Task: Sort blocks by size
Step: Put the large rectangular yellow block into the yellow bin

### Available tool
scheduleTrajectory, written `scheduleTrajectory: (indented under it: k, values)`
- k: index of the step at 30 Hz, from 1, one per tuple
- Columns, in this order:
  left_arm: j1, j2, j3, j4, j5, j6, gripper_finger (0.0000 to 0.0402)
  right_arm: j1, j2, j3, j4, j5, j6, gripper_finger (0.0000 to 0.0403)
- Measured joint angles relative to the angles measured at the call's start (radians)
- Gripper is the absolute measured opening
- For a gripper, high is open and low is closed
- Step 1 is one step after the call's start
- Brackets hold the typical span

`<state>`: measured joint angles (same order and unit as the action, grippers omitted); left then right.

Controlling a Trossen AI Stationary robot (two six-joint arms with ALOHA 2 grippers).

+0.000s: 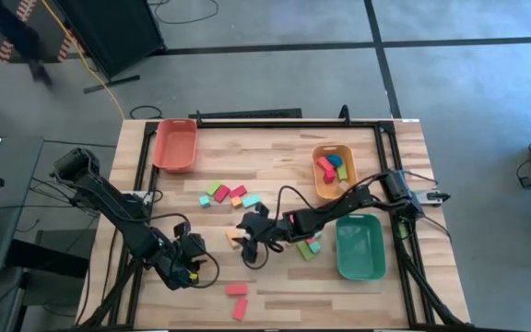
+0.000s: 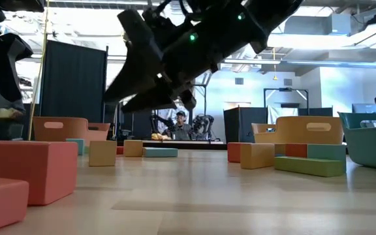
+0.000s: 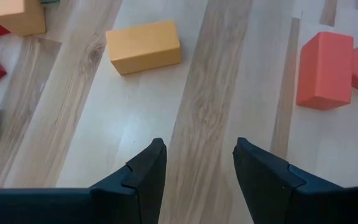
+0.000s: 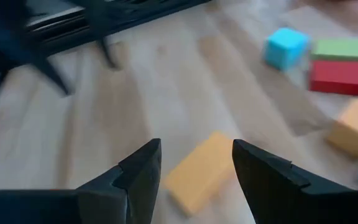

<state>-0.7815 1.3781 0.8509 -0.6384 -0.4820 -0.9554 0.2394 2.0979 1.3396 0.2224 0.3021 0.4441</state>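
High view first: we see the right gripper [image 1: 245, 232] reaching toward the middle of the tabletop [image 1: 275, 157], over an orange block [image 1: 238, 238]. Its wrist view shows the fingers [image 4: 138, 180] parted and empty, with that block [image 4: 197, 171] lying on the wood between and just beyond them — not touched. The left gripper [image 1: 192, 261] sits near the front left of the tabletop; its fingers [image 3: 145, 180] are also apart, holding nothing, above bare wood.

Loose blocks lie in three groups: a cluster [image 1: 229, 195] of green, red, orange and teal pieces left of centre, a few [image 1: 310, 247] under the right arm beside the green tray [image 1: 359, 247], and two red ones [image 1: 237, 295] by the front edge. The orange tray [image 1: 333, 171] toward the right rear already holds several blocks [image 1: 331, 167]. The red tray [image 1: 175, 145] stands at the left rear corner.

Low view shows red blocks [image 2: 31, 170] close by — others farther back.
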Motion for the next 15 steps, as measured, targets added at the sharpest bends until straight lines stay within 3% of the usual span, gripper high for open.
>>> scheduleTrajectory:
  k: [15]
  values:
    - [0.0, 0.0, 0.0, 0.001, -0.002, -0.016, 0.0178, 0.002, 0.0, 0.0, -0.008, 0.017, 0.019, 0.0264]
